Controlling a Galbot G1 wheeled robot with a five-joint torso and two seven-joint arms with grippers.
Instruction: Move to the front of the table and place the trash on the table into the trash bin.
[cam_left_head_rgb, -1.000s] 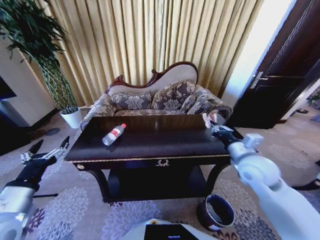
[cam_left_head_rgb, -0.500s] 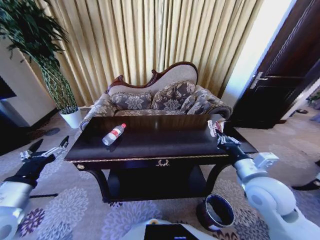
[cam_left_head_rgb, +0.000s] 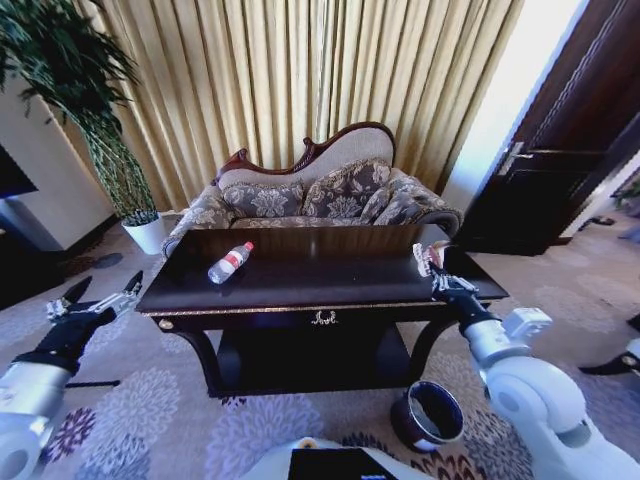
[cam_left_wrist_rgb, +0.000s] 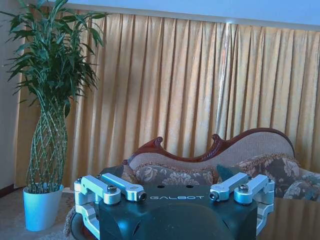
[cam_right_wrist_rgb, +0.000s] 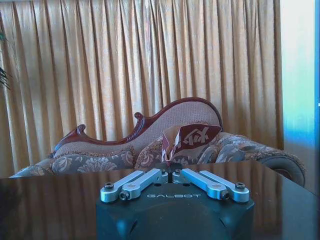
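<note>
Dark glossy wood forms the bench (cam_left_head_rgb: 300, 285), which stands directly ahead of the robot, in front of a sofa (cam_left_head_rgb: 315, 195) and curtains.

The trash bin (cam_left_head_rgb: 428, 414) sits on the carpet at the bench's front right corner, below and just to the near side of the right arm.

The bottle (cam_left_head_rgb: 229, 262) lies on its side on the left half of the bench top. Its long axis runs diagonally, red cap toward the far right. It is well apart from both hands, nearer the left one.

The left hand (cam_left_head_rgb: 97, 301) hovers off the bench's left end with fingers spread and nothing between them.

The right hand (cam_left_head_rgb: 439, 277) is at the bench's right end, fingers pinched shut on the wrapper (cam_right_wrist_rgb: 187, 137), which stands upright above the fingertips. The wrapper is lifted; the bin lies downward and toward the robot from it, so the right arm is judged the one to make the drop.
</note>
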